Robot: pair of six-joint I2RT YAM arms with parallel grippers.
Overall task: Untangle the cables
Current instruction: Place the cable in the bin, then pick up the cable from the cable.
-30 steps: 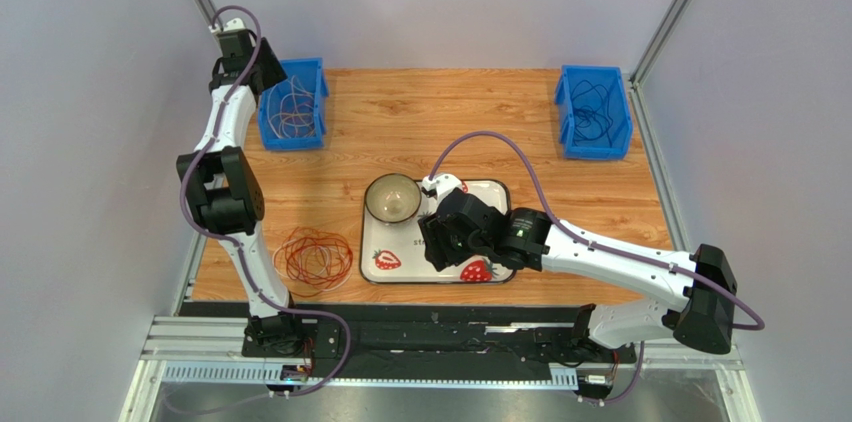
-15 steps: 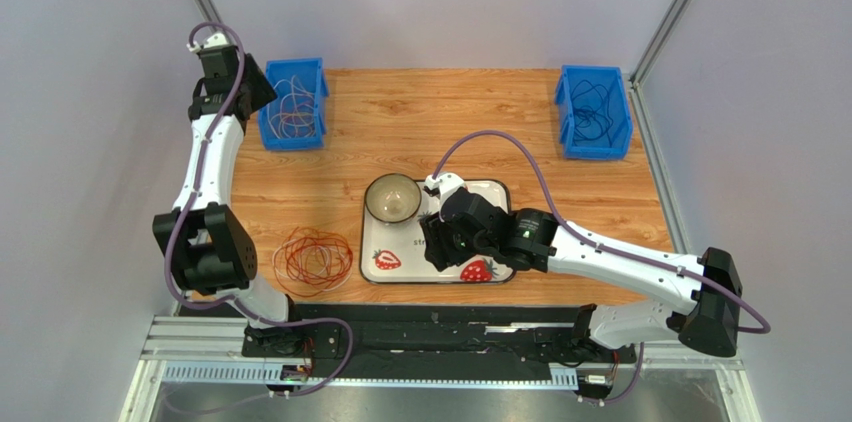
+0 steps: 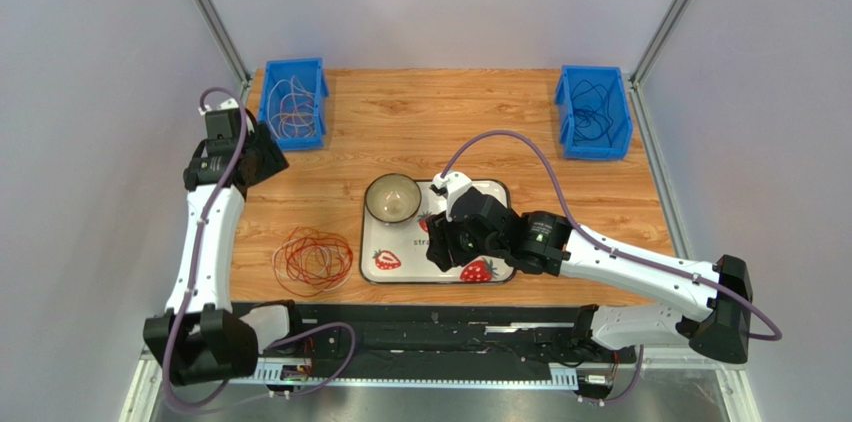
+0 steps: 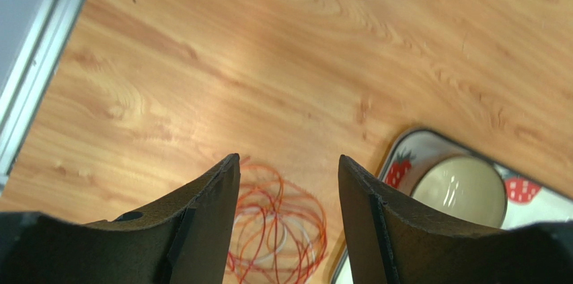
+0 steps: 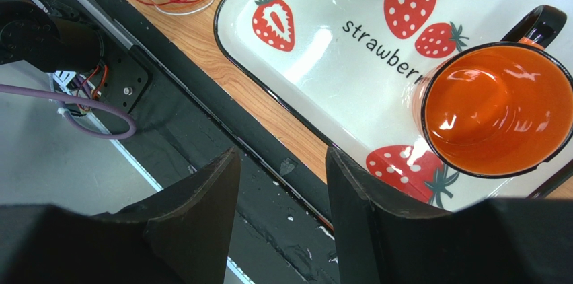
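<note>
Cables [image 4: 276, 230] lie tangled just ahead of my left claw [image 4: 288, 163], open and empty; others already sit in blue bins [image 3: 292, 143].

Bowl [image 3: 392, 198] on tray [image 3: 412, 260], cables [image 3: 313, 259] leftward (on table [image 3: 420, 122])

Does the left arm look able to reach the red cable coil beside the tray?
Probably yes: the open left gripper points toward the cable coil, which lies uncovered with nothing between them.
</note>
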